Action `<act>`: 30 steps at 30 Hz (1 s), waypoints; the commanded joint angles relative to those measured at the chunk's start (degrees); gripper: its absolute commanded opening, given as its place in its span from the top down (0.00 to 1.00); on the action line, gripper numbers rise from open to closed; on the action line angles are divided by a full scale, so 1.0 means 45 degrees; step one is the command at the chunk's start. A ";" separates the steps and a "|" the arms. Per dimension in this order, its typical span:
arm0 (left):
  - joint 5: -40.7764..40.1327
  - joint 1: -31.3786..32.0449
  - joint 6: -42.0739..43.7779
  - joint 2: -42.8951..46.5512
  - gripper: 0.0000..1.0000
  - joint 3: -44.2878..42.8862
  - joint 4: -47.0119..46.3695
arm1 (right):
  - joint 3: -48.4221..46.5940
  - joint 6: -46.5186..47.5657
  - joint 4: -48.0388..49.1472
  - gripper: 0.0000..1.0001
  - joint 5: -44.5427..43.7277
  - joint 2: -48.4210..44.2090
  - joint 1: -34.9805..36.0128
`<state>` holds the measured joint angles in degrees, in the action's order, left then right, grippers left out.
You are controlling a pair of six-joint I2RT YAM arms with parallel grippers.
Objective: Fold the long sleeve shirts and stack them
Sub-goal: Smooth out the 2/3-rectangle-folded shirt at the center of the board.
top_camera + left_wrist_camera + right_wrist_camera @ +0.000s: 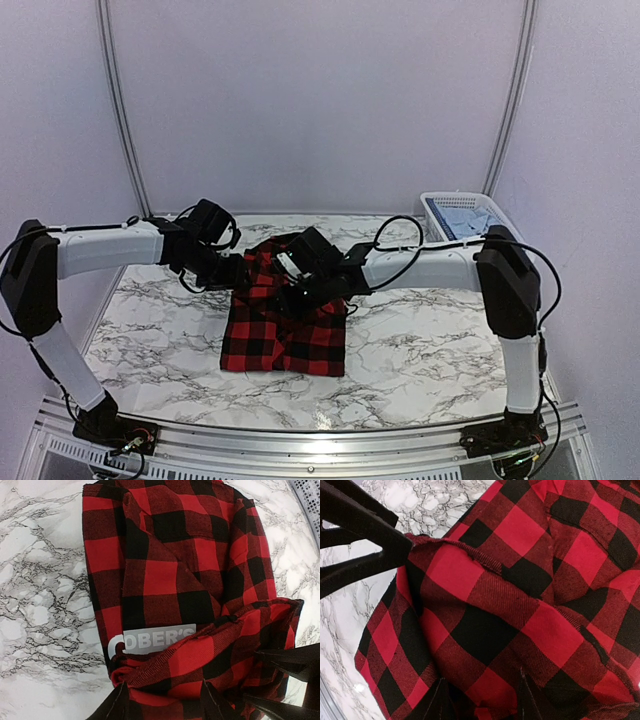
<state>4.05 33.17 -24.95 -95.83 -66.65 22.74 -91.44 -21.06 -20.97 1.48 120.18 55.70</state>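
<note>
The red-and-black check long sleeve shirt (pixel 285 335) lies folded on the marble table (pixel 430 340), its grey neck label (pixel 157 639) showing. A doubled-over fold of its cloth (pixel 210 650) runs across the far half. My left gripper (pixel 240 272) (pixel 164 702) is at the shirt's far left edge, fingers apart above the fold. My right gripper (pixel 295 290) (pixel 482 700) is over the shirt's far middle, fingers also apart over check cloth (pixel 485 630). The two grippers sit close together. The pale blue long sleeve shirt (pixel 462 218) lies in the basket.
A white lattice basket (pixel 470 199) stands at the back right of the table, its corner also at the left wrist view's top right (pixel 310 495). Bare marble lies left, right and in front of the check shirt. Pale walls close off the back.
</note>
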 commanded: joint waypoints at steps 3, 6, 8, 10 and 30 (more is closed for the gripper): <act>0.0095 0.0766 -0.0412 0.0105 0.50 0.0376 0.0616 | -0.0418 -0.0193 0.0529 0.54 0.0053 0.0460 0.0028; -0.0380 0.1178 -0.0497 -0.0288 0.49 0.0377 0.0662 | -0.0539 -0.0223 0.0549 0.53 0.0143 0.0594 0.0041; -0.0736 0.1303 -0.0597 -0.0436 0.48 0.0397 0.0769 | -0.0439 -0.0330 0.0520 0.53 0.0169 0.0588 0.0044; -0.1149 0.1399 -0.0689 -0.0487 0.49 0.0427 0.0935 | -0.0260 -0.0463 0.0563 0.54 0.0129 0.0518 0.0043; -0.1876 0.1541 -0.1065 -0.0171 0.86 0.1472 0.1180 | 0.0102 -0.1205 0.0375 0.57 -0.1142 -0.0049 -0.0655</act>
<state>-3.25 39.86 -29.34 -97.49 -61.39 26.55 -90.80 -24.51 -18.98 -1.23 122.30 55.02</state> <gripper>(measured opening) 0.155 0.434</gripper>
